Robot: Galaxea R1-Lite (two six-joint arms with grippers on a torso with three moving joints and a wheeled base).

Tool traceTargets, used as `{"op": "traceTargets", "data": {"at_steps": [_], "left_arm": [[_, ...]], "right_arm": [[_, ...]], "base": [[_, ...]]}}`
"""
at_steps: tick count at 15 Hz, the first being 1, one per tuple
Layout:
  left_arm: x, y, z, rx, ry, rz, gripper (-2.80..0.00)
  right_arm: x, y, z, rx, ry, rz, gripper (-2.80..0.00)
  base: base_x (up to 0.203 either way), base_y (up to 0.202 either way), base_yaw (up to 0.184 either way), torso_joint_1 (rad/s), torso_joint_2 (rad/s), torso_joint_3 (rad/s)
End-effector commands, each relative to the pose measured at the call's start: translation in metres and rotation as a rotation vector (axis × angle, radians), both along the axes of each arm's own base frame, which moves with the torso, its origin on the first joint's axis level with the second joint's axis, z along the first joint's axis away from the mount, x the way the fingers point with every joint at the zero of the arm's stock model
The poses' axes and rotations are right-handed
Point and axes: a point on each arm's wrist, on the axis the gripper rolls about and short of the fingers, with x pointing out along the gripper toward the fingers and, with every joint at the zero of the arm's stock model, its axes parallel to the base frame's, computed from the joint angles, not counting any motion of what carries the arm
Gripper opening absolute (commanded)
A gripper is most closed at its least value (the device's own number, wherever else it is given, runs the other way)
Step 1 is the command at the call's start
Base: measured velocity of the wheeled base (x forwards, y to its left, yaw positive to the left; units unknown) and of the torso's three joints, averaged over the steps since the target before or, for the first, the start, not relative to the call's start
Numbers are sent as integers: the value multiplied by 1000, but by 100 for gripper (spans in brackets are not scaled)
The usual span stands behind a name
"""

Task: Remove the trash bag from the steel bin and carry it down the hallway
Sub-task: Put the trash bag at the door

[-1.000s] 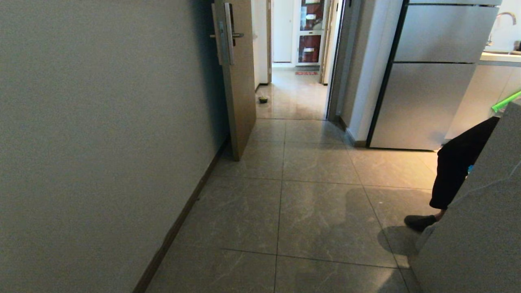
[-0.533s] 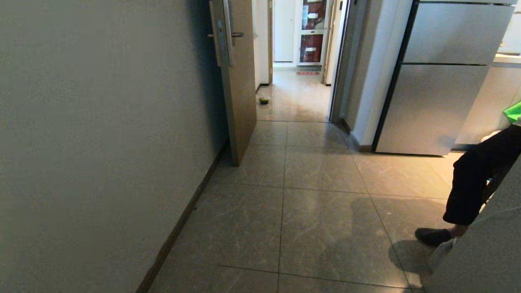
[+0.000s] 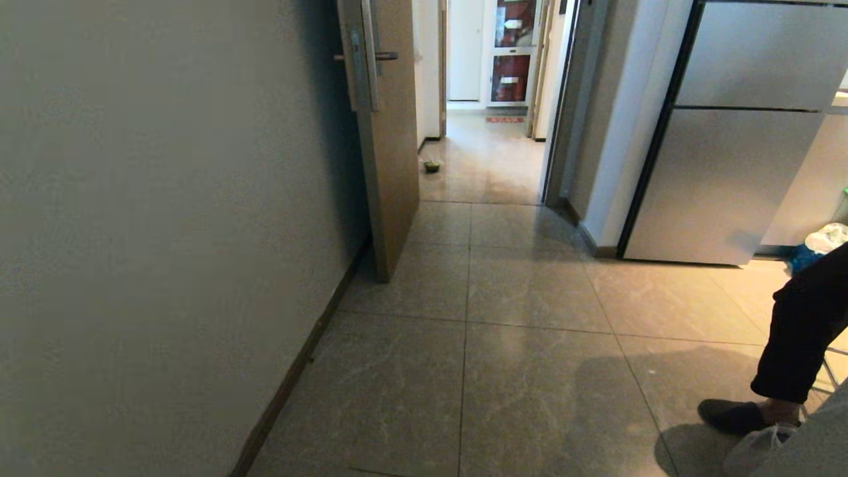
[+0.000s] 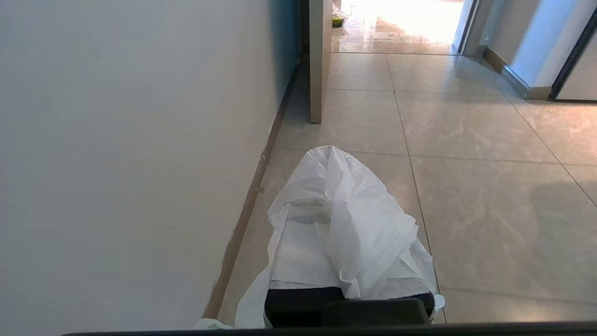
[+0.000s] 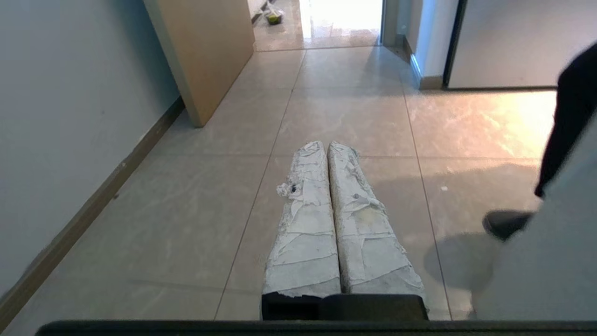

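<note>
Hallway (image 3: 503,344): door (image 3: 391,132) (ajar), person's leg (image 3: 798,331).

Wall (image 3: 165,218) left, door (image 3: 391,132) ahead, fridge (image 3: 735,165) and person's leg (image 3: 798,338) right.

I can't see my left fingers (image 4: 347,233): the white trash bag (image 4: 354,219) drapes right over them. The person (image 3: 805,331) at my right is cut off by the frame, only a dark trouser leg and a shoe (image 3: 732,416) showing. The small green thing (image 3: 431,166) down the hallway (image 3: 490,152) is too small to identify.
</note>
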Motion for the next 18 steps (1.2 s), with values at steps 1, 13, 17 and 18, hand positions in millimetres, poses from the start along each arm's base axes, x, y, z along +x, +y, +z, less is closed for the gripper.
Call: {"op": "traceTargets", "data": {"at_steps": [1, 13, 17, 18], "left_arm": [[0, 0, 0, -1, 2, 0, -280], [0, 0, 0, 1, 0, 0, -280], [0, 0, 0, -1, 0, -1, -280], [0, 0, 0, -1, 0, 0, -280]], "right_arm": [[0, 0, 0, 0, -1, 1, -280], [0, 0, 0, 0, -1, 1, -280], [0, 0, 0, 0, -1, -1, -280], [0, 0, 0, 0, -1, 1, -280]], "base": [[190, 0, 3, -1, 2, 2], [189, 0, 1, 0, 3, 3], [190, 0, 0, 4, 0, 3], [193, 0, 1, -6, -2, 2]]}}
